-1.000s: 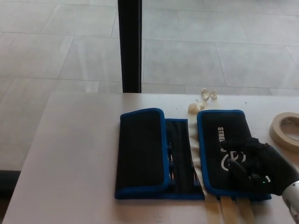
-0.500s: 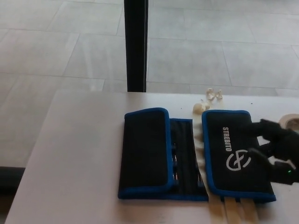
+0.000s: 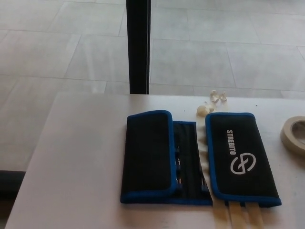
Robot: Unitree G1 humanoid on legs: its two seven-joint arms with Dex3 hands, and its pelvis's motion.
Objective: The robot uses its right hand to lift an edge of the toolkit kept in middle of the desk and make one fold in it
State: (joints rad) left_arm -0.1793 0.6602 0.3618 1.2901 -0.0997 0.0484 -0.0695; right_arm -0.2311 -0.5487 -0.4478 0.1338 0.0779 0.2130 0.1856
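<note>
Lying flat — black, blue-edged toolkit (image 3: 190,160), both flaps folded inward.

Pale, matte rectangular desk (image 3: 81,157), far edge against grey tiled floor. Lying flat mid-desk: black fabric toolkit with blue piping (image 3: 190,160), left and right flaps folded in, white logo on the right one. Small cream-coloured bits (image 3: 209,104) near its far edge. Roll of beige tape (image 3: 294,133) at right edge.

Tape roll (image 3: 293,134): cut off by the right edge.
Surface (image 3: 81,157): cut off below.
Small pale pieces (image 3: 212,102): too small to identify.
Straps (image 3: 240,214): ends cut off below.
</note>
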